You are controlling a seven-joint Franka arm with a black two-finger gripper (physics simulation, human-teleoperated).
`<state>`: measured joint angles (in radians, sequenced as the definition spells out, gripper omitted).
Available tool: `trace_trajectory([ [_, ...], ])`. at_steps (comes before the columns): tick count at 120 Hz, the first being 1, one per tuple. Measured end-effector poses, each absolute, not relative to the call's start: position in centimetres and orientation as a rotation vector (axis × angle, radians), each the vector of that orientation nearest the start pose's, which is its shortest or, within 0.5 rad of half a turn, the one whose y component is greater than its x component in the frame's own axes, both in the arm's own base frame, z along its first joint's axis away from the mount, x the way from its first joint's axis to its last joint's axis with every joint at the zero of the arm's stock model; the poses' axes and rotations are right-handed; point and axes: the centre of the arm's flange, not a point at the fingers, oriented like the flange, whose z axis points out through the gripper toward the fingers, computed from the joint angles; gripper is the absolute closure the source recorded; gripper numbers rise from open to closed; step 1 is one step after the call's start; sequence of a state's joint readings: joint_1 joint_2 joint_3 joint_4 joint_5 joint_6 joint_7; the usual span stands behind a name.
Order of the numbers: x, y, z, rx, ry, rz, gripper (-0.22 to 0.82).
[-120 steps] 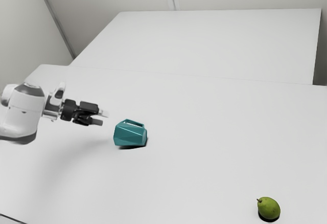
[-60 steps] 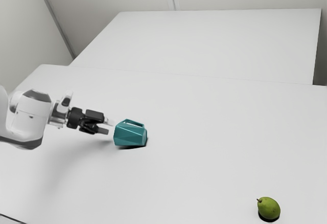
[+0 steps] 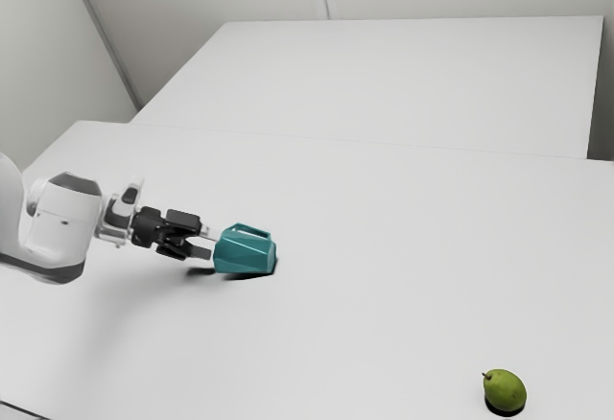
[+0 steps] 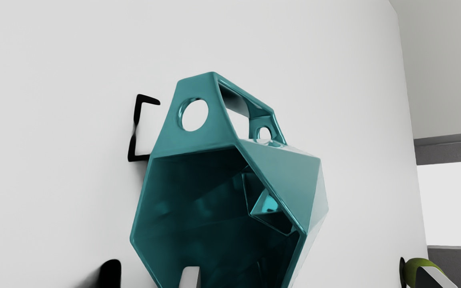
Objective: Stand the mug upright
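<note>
On the table (image 3: 384,324), tipped mug (image 3: 245,252), open claw (image 3: 210,245) beside it, perhaps touching

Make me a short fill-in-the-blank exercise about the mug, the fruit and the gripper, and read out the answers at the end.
The mug is not upright but lies on its ____, its mouth toward the gripper.
The mug's handle has a round ____ through its near face.
The green fruit on the table is a ____.
The gripper is not shut but ____.
Missing words: side; hole; pear; open.
</note>
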<state>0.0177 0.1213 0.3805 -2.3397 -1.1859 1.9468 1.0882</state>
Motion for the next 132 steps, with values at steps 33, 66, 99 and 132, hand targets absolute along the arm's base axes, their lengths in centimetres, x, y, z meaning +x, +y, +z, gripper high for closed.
trace_trajectory([
  [33, 47.5, 11.8, 27.7, 2.116, 0.087, 0.383, 0.02],
  [66, 48.0, 10.1, 26.8, 2.075, 0.068, 0.393, 0.02],
  [99, 48.3, 9.4, 26.8, 2.060, 0.052, 0.420, 0.27],
  [132, 48.6, 9.5, 27.3, 2.062, 0.032, 0.447, 0.66],
])
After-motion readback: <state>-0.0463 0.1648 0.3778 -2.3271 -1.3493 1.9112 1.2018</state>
